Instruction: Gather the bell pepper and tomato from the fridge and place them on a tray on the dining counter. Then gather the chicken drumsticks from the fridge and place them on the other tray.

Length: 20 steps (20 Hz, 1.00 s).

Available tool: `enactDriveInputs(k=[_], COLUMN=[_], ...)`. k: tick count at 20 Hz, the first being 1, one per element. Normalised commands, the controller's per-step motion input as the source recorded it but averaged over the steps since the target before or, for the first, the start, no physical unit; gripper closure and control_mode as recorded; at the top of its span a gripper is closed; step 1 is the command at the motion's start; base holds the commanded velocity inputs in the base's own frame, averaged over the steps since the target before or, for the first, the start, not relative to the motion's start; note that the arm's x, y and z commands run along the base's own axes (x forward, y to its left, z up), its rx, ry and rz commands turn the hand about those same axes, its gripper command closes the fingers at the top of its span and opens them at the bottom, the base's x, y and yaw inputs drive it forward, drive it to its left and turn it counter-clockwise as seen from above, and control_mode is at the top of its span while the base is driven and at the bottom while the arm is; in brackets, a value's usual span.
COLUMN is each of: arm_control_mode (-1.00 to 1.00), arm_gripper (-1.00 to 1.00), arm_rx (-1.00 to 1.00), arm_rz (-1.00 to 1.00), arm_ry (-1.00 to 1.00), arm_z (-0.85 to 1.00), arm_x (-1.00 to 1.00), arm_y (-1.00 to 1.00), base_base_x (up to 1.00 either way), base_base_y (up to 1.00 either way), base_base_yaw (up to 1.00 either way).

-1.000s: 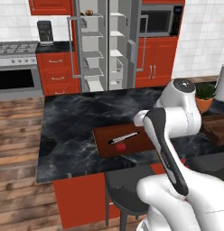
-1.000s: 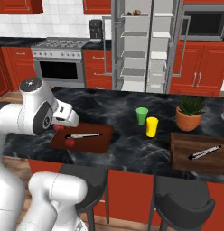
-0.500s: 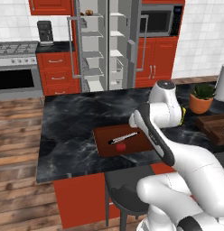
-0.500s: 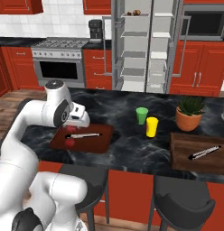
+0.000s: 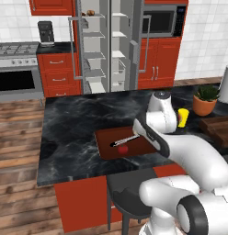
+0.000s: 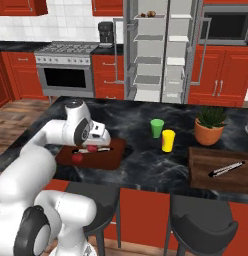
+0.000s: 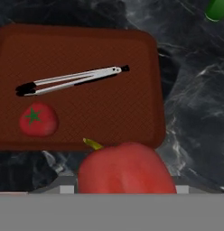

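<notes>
red pepper (image 7: 125, 169) filled the bottom of the hand view, sitting between the gripper's (image 6: 99, 134) fingers, so i judged the gripper was clamped on it, carrying it. beneath and just ahead of the gripper lay the reddish tray (image 7: 132, 49) on the black marble counter (image 5: 70, 133), and the pepper hung over the tray's near edge, not yet set down.

on that tray, past the pepper, a tomato (image 7: 38, 119) sat near one corner, with a pair of metal tongs (image 7: 71, 80) lying beside it further from the gripper. that told me the tomato part was done, and the pepper part was close to done: it needed a short move further over the tray, then a release.

far from the gripper, down the counter past a green cup (image 6: 156, 127), a yellow cup (image 6: 168, 140) and a potted plant (image 6: 210, 125), the darker tray (image 6: 221, 170) held only another pair of tongs (image 6: 226, 169). so none of the chicken part had been done, as far as i could see. beyond the counter the fridge (image 6: 163, 50) stood with its doors open, and small brownish lumps (image 6: 148, 14) sat on its top shelf; i took those for the drumsticks, though they were too small to be sure.
</notes>
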Motion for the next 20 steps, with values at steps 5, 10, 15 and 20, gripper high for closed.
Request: enactDriveInputs(k=[5, 10, 15, 20], arm_control_mode=[-1.0, -1.0, -1.0, -1.0], arm_gripper=[1.0, 1.0, 1.0, 1.0], arm_rx=[0.0, 0.0, 0.0, 0.0], arm_rz=[0.0, 0.0, 0.0, 0.0], arm_ry=[0.03, 0.04, 0.05, 0.07], arm_z=[-0.31, -0.33, -0.38, -0.31], arm_x=[0.37, 0.42, 0.38, 0.2], arm_y=[-0.23, -0.13, -0.04, 0.0], base_base_x=[0.0, 0.0, 0.0, 0.0], base_base_y=[0.0, 0.0, 0.0, 0.0], base_base_yaw=[0.0, 0.0, 0.0, 0.0])
